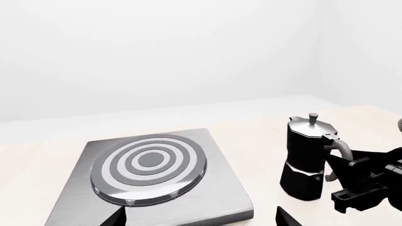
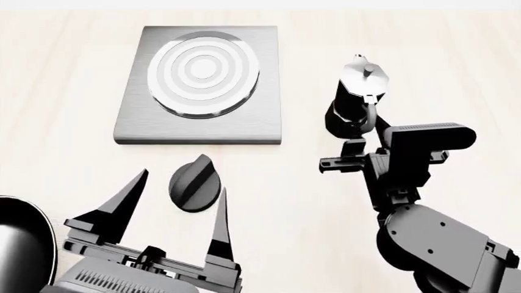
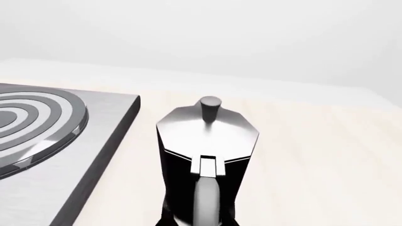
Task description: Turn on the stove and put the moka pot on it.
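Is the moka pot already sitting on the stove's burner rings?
No; in the head view the moka pot stands on the table beside the stove, whose burner rings are bare.

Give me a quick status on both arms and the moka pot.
Left gripper open, jaws straddling the knob. Right gripper at the moka pot handle, grip unclear. Pot upright beside the stove, burner bare. Nothing in the way.

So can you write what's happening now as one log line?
left gripper: open, around knob | right gripper: at moka pot handle, grip unclear | stove: bare
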